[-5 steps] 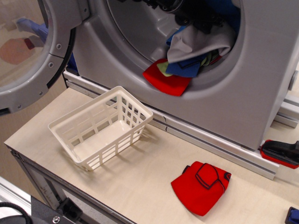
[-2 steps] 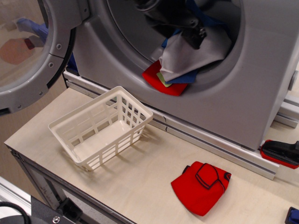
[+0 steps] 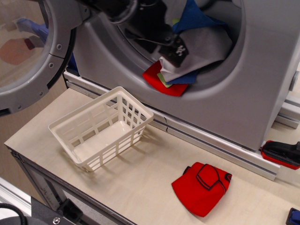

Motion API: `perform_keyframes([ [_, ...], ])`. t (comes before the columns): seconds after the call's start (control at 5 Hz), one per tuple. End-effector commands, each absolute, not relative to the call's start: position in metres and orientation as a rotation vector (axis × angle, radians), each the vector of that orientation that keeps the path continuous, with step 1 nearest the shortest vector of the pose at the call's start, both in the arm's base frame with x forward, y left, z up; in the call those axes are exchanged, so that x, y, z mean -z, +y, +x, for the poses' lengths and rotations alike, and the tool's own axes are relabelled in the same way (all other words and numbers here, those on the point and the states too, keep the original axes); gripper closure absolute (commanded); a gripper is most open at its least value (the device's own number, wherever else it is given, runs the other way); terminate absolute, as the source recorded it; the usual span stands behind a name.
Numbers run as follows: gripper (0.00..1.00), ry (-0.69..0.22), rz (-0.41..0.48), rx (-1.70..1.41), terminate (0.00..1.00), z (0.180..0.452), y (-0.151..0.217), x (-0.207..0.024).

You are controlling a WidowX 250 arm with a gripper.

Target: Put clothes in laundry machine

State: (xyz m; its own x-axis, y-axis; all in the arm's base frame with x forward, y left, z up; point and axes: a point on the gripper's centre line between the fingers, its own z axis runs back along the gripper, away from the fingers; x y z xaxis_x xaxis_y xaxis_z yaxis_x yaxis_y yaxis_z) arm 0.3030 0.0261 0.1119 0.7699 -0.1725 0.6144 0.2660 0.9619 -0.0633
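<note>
Since the frame shortly before, the gripper (image 3: 176, 48) had shifted left and nearer, toward the lip of the drum opening, and its dark arm (image 3: 117, 7) now crossed the opening's upper left. How far the jaws stood open could not be told, as they were dark against the shadowed drum; they lay against the left edge of a grey cloth (image 3: 206, 49), and a grasp could not be confirmed. A blue cloth (image 3: 194, 16) lay above and behind the grey one, and a red cloth (image 3: 161, 79) hung over the lip beneath them, all inside the laundry machine (image 3: 253, 93). The round door (image 3: 51, 61) stood open at far left. On the table (image 3: 150, 173), a white basket (image 3: 136, 102) sat left of centre, and one red garment (image 3: 201, 187) lay near right, well apart from the basket.
</note>
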Motion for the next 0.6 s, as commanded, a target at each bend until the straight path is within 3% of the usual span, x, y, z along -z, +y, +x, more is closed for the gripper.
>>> perform_keyframes([
  [0.0,0.00,-0.563,-0.110,0.333,0.00,0.2645,0.0464,-0.1360],
  [0.2,0.00,-0.563,-0.110,0.333,0.00,0.2645,0.0464,-0.1360],
  [0.4,0.00,-0.563,-0.110,0.333,1.00,0.2645,0.0464,-0.1360],
])
